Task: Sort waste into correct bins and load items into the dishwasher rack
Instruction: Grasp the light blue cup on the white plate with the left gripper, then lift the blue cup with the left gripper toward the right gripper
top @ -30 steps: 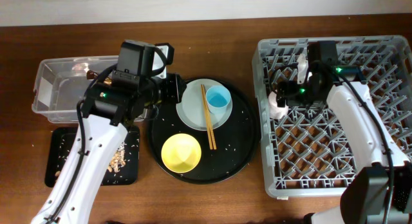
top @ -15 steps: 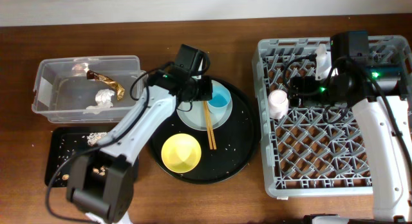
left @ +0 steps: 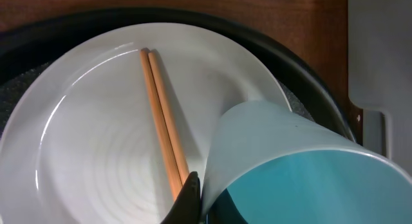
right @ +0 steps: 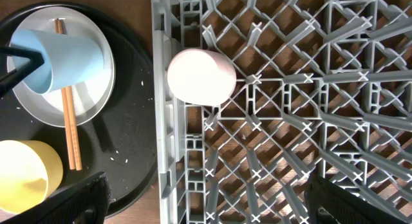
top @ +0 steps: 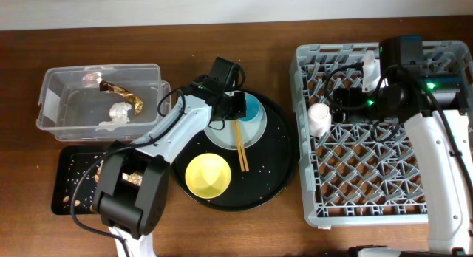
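Pinching the rim of the blue cup (right: pixel 66 58), the left gripper (left: pixel 195 199) is clenched, with one dark finger against the cup's wall. The cup is tipped over on the pale plate (left: pixel 90 159), its mouth turned toward the gripper, just beside the upper end of the chopsticks (left: pixel 161 130). I cannot tell whether it rests on the plate or is raised off it. The chopsticks lie together across the plate, their lower ends running past its edge onto the round black tray (top: pixel 279 167). A yellow bowl (top: pixel 208 176) sits upright on that tray, below the plate.

The right gripper (right: pixel 206 185) hangs over the rack (right: pixel 309 121) with its fingers spread wide and nothing between them. The pink cup (right: pixel 201 76) stands mouth down at the rack's left edge, apart from those fingers.

To the left, the clear tub (top: pixel 50 83) holds the brown-gold wrapper (top: pixel 122 93) and the white tissue (top: pixel 116 114). In front of it the flat black tray (top: pixel 66 167) carries beige food scraps (top: pixel 133 177), partly hidden by the left arm.
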Motion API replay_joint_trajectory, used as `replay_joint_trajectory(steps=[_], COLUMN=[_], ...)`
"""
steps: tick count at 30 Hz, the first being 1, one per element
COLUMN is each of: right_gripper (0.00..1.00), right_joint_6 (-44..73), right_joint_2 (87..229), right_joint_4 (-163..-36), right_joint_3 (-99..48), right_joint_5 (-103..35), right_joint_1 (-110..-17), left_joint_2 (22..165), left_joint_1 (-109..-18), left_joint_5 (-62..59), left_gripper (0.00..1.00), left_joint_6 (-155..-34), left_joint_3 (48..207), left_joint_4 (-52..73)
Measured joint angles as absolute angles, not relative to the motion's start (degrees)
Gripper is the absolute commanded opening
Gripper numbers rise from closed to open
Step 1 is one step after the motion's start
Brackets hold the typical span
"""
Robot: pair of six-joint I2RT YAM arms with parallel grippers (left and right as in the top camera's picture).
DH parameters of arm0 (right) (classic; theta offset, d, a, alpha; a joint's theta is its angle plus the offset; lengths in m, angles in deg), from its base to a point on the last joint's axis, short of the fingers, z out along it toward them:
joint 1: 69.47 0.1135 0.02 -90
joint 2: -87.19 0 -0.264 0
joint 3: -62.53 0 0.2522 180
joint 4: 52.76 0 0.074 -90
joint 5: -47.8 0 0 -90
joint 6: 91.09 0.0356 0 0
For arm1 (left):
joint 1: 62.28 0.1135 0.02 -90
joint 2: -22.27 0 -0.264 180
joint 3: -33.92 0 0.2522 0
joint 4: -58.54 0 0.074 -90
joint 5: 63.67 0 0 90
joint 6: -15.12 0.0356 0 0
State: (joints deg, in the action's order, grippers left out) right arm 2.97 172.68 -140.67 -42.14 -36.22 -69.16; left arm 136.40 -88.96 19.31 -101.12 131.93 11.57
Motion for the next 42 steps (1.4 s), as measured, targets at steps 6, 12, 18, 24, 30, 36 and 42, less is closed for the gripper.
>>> replay_joint_trajectory(steps=[6, 12, 18, 24, 30, 36, 42], right_gripper=[0.95, 1.0, 0.98, 0.98, 0.98, 0.98, 1.0], right_joint_6=[1.6, -5.2, -21.3, -30.2, -32.8, -33.3, -33.3], right_joint_2=[172.7, 172.6, 172.6, 172.6, 172.6, 172.6, 172.6], right_joint_4=[-140.7, -140.7, -140.8, -139.1, -138.0, -136.7, -136.3], right_joint_3=[-42.1, -42.1, -42.1, -42.1, -42.1, -42.1, -42.1], right_joint_5=[-36.8, -24.8, 6.2, 24.2, 30.7, 36.3, 38.1], right_joint_1=[-69.7, -71.5, -71.5, -71.5, -71.5, -71.5, -69.9], left_joint_2=[135.7, 127.1, 122.0, 122.2, 122.2, 122.2, 122.2], left_joint_1=[-88.7, -82.7, -74.2, -72.5, -76.5, -80.3, -80.9], left_joint_5=[17.5, -1.2, -31.4, -48.6, -56.6, -56.4, -56.3], left_gripper=[0.0, 0.0, 0.0, 0.0, 0.0, 0.0, 0.0], left_joint_6=[-101.1, -100.4, -97.7, -96.3, -95.6, -95.6, -95.6], left_joint_3=[136.6, 141.8, 143.4, 143.4, 143.4, 143.4, 143.4], left_joint_4=[7.7, 5.1, 5.5, 5.7, 9.7, 10.6, 10.6])
